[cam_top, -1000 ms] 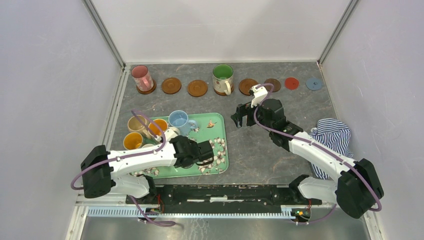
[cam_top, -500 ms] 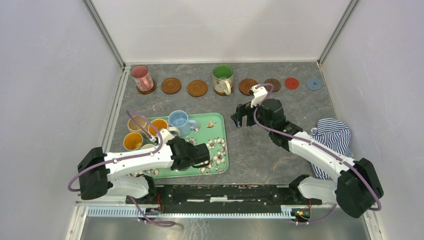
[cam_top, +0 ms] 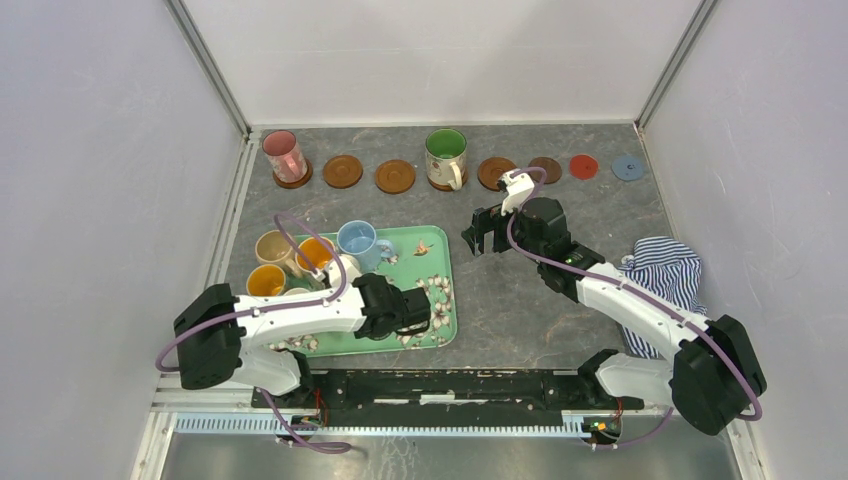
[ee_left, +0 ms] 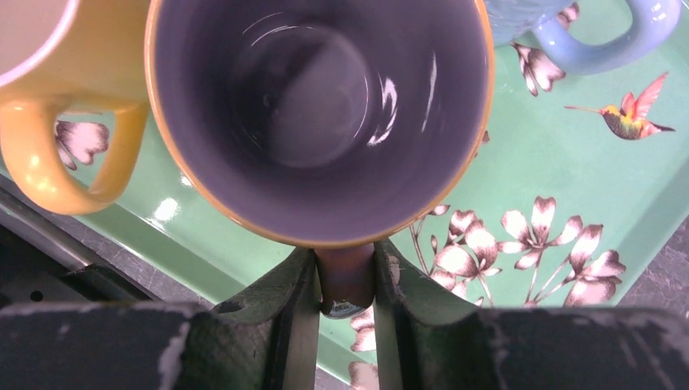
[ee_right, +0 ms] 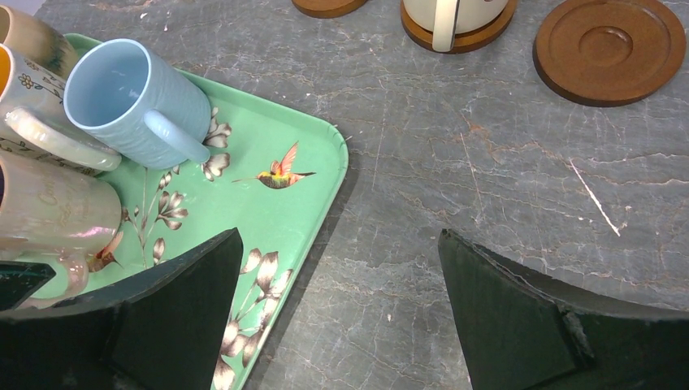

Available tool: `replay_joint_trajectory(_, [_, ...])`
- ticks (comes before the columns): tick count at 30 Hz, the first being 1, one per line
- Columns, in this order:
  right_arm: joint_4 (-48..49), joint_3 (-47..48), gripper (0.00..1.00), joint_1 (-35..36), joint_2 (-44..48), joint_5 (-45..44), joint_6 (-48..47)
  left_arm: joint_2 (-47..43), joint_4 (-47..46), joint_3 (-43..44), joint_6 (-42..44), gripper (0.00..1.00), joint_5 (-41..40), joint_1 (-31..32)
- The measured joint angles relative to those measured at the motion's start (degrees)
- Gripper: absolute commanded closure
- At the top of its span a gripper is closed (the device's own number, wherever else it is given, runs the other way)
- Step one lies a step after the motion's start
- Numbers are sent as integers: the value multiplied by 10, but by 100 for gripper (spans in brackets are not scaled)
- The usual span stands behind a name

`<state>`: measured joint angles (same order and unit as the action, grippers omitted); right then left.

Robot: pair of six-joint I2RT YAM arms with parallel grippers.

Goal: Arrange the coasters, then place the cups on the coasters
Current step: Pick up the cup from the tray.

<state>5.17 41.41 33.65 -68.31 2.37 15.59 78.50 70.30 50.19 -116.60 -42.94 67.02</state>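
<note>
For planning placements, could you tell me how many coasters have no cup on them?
6, in the far row: two wooden coasters between pink cup and green cup; rightwards a third wooden coaster, dark brown coaster, red coaster, blue-grey coaster.

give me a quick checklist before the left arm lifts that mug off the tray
1. left claw shut on the lilac mug by its handle: ok
2. yellow mug clear of the lilac mug: not ok, it crowds its side
3. wooden coaster free in the back row: ok
4. right claw open and beside the tray, out of the way: ok
5. grip firm enough for the lift: cannot tell
</note>
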Motion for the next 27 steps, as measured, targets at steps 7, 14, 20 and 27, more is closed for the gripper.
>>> replay_joint_trajectory(7, [0, 0, 2, 0, 0, 0, 0, 2, -4, 31, 23, 88, 24, 38])
replay_joint_trajectory(14, [1, 0, 2, 0, -3, -1, -2, 3, -71, 55, 114, 87, 30, 74])
replay_joint_trajectory(20, [2, 0, 2, 0, -4, -7, -4, 0, -133, 32, 196, 74, 16, 74])
replay_joint_trajectory(27, [2, 0, 2, 0, -4, -12, -5, -5, -152, 5, 243, 60, 7, 74])
